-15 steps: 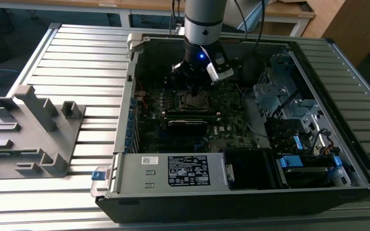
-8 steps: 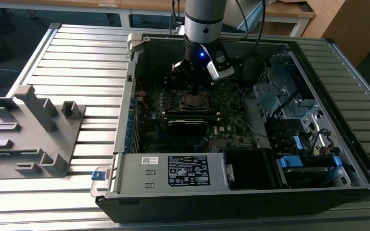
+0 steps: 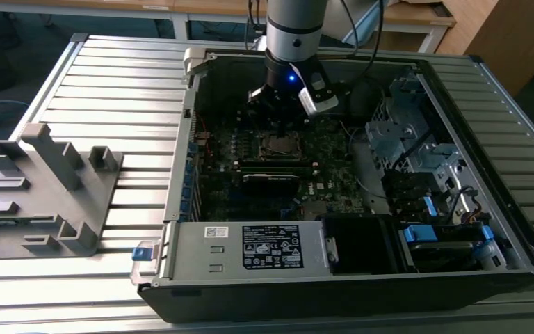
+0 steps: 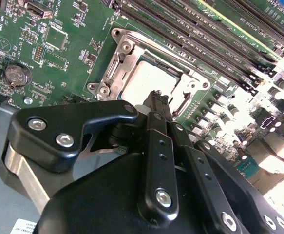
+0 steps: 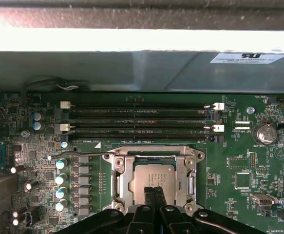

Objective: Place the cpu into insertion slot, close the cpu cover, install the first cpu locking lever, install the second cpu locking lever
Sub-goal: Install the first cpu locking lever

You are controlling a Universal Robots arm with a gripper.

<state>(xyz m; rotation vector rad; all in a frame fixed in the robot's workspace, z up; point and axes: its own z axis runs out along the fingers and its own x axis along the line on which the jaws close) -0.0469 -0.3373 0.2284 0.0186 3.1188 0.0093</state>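
The cpu (image 5: 154, 176) (image 4: 144, 83) lies flat in its socket on the green motherboard, grey top showing. The silver cpu cover (image 5: 123, 181) (image 4: 113, 68) lies down around it as a frame. A thin wire locking lever (image 5: 78, 154) sticks out sideways from one corner of the socket, over the board. My gripper (image 5: 154, 192) (image 4: 158, 97) is shut with nothing between its narrow black fingers, and its tips hover just over one edge of the cpu. In the exterior view the gripper (image 3: 281, 125) hangs inside the open computer case, right above the socket (image 3: 280, 145).
Memory slots (image 5: 137, 122) run along one side of the socket, and a row of capacitors (image 5: 61, 180) along another. A coin battery (image 5: 267, 132) sits further off. The case wall (image 5: 132, 68), power supply (image 3: 248, 243) and drive cage (image 3: 406, 132) hem in the board. A grey fixture (image 3: 35, 188) stands outside on the table.
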